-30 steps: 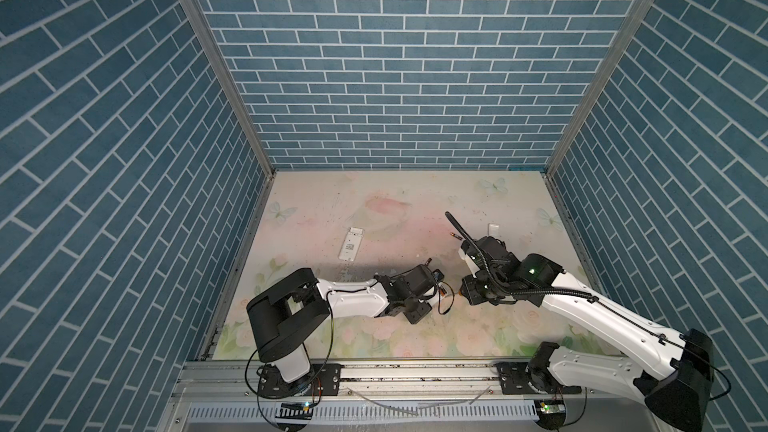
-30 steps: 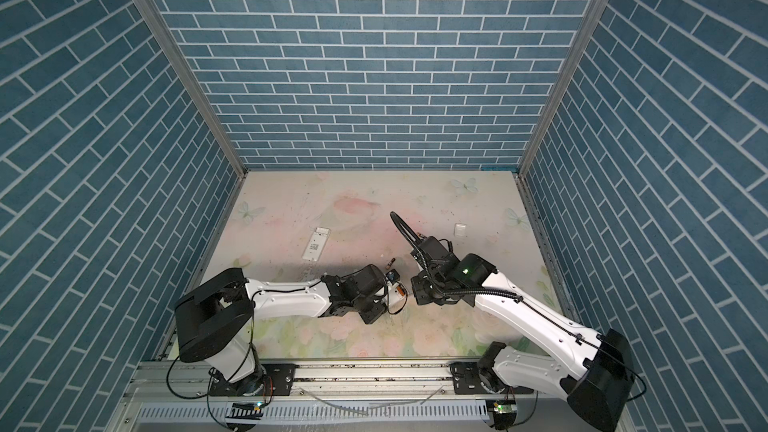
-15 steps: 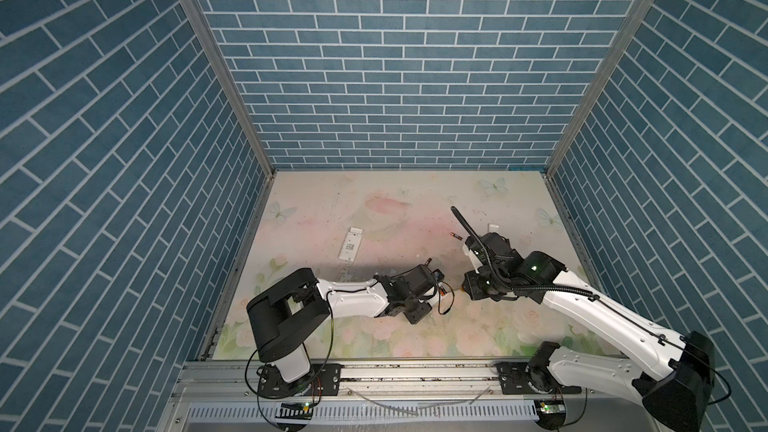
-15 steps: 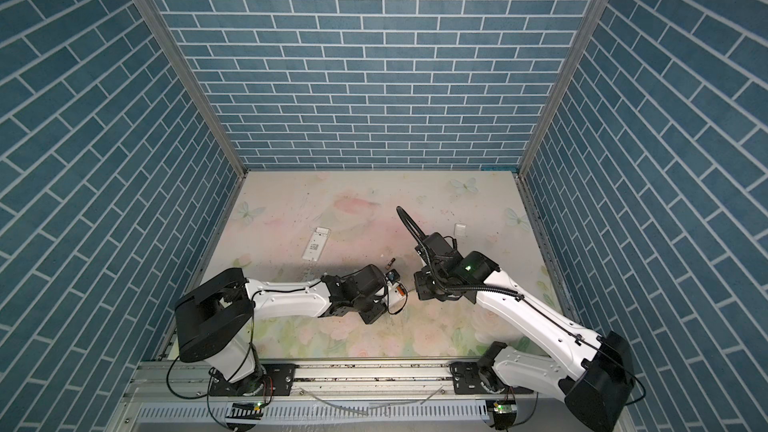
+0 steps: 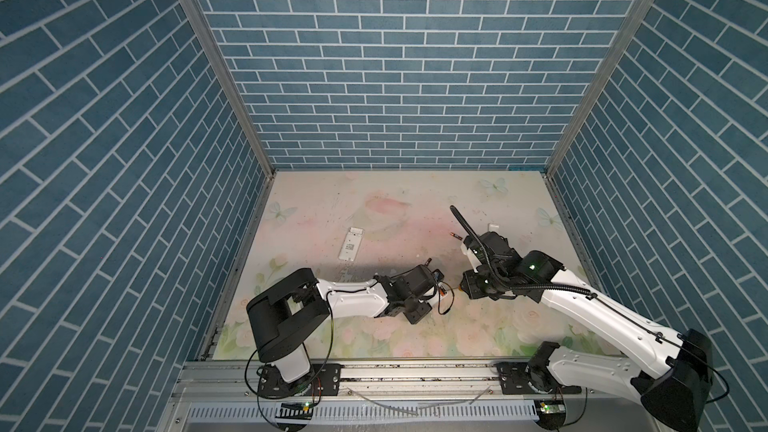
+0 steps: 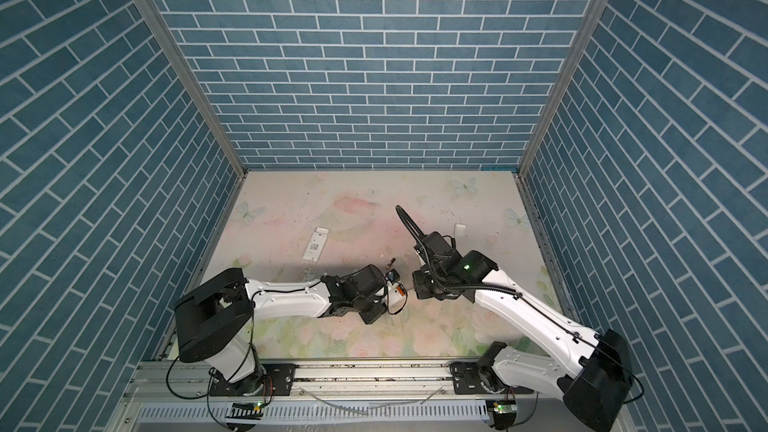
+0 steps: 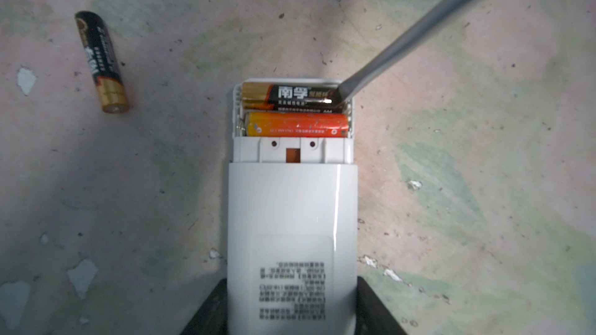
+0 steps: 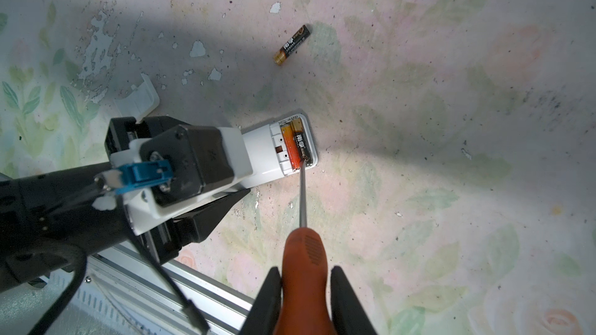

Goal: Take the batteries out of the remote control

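Observation:
My left gripper is shut on the white remote control, which lies flat on the table with its battery bay uncovered. Two batteries sit in the bay, a black-and-gold one at the outer end and an orange one beside it. My right gripper is shut on an orange-handled screwdriver. Its blade tip rests on the end of the black battery. Another black-and-gold battery lies loose on the table just beyond the remote. In both top views the grippers meet near the table's front middle.
A second white remote lies to the back left. A small white cover lies behind the right arm, and another white cover piece beside the left gripper. A small dark cell lies by the right arm's cable. The front rail is close.
The right arm has shifted slightly, with the screwdriver still at the remote's bay. The left arm and the remote have not moved. Both grips are unchanged.

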Robot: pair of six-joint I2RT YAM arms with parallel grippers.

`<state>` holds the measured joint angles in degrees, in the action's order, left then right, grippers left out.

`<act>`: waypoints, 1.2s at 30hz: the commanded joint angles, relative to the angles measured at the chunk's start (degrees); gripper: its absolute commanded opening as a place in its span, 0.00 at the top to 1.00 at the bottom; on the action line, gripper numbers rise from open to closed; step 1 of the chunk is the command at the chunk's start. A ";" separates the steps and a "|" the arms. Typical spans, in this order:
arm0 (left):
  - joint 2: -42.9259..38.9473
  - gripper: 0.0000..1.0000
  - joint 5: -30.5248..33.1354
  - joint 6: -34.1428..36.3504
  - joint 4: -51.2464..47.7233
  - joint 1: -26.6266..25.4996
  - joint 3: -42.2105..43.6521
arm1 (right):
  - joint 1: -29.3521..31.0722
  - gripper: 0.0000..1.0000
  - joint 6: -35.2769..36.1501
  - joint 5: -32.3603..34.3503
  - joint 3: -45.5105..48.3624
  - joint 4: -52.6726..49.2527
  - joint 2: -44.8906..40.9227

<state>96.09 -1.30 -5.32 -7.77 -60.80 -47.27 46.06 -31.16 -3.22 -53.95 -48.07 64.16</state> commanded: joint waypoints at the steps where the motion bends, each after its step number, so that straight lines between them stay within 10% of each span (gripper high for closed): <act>1: 3.31 0.68 -3.09 -1.36 -6.96 -0.63 3.36 | -0.27 1.00 -1.01 0.31 -0.80 -1.57 -1.37; 36: 2.96 0.68 -3.10 -1.76 -6.64 -0.59 3.98 | -0.85 1.00 -1.98 -0.73 3.32 1.34 -1.15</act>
<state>95.94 -1.17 -5.61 -7.03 -60.84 -46.87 45.50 -31.27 -3.38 -52.31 -47.92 62.87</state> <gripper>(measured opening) 0.569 0.264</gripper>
